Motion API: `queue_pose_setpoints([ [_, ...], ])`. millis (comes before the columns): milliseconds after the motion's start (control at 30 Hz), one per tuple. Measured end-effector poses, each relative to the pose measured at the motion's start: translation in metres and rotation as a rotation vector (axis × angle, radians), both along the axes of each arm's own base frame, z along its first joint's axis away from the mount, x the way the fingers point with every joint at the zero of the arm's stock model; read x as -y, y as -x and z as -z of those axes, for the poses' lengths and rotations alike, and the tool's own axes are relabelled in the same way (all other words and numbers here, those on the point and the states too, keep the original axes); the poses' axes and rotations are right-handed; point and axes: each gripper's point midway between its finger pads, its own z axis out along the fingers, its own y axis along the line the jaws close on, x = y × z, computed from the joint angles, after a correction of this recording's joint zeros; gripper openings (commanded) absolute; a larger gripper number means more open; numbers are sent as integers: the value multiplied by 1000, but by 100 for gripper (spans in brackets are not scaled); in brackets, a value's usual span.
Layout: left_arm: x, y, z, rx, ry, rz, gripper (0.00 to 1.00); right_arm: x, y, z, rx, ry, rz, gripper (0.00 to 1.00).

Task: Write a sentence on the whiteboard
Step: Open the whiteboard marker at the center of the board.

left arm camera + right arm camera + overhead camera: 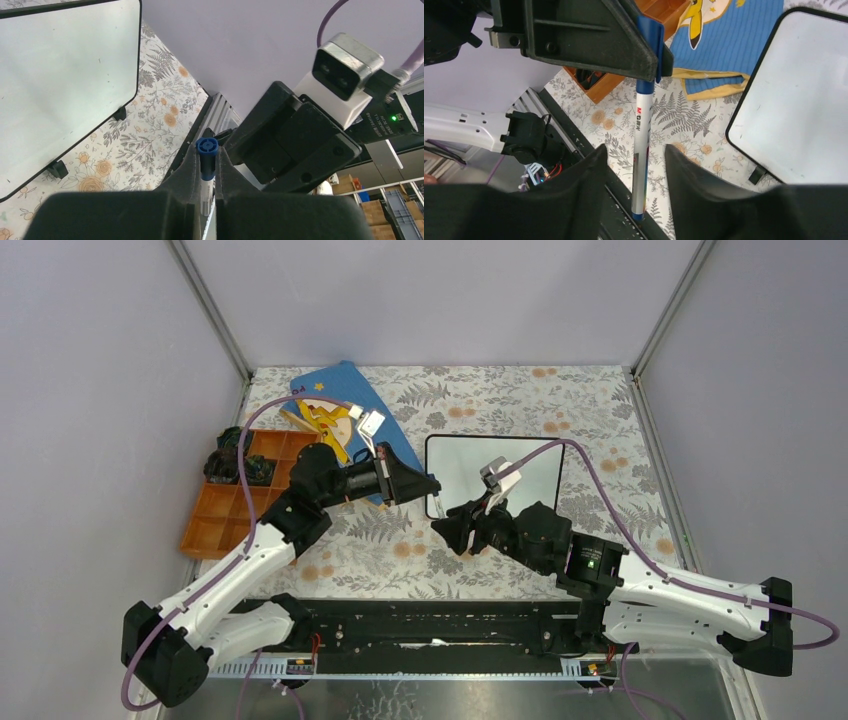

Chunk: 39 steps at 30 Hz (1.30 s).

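Note:
The whiteboard (495, 475) lies flat at the table's centre, glossy white in a thin black frame, also in the left wrist view (60, 90) and the right wrist view (799, 100). Its surface is blank; no sentence shows on it. A white marker with a blue cap (642, 145) hangs upright over the floral cloth just left of the board. My left gripper (206, 167) is shut on the marker's blue cap (206, 155). My right gripper (635, 150) stands open around the barrel, with a gap on each side. In the top view the left gripper (432, 487) and right gripper (452, 530) meet tip to tip.
A blue cartoon-print cloth (345, 425) lies behind and left of the board. An orange compartment tray (235, 505) with dark items sits at the left edge. The black base rail (430, 625) runs along the near side. Grey walls enclose the table.

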Motion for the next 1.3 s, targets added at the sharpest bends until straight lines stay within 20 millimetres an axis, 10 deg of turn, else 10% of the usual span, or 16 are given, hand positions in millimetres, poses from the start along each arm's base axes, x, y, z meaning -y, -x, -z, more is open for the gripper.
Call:
queue_pose_setpoints([
  [467, -10, 28, -26, 70, 102, 58, 0, -10, 8, -38, -136, -248, -87, 68],
  [1300, -22, 56, -59, 162, 206, 111, 0, -38, 36, -67, -223, -401, -316, 12],
])
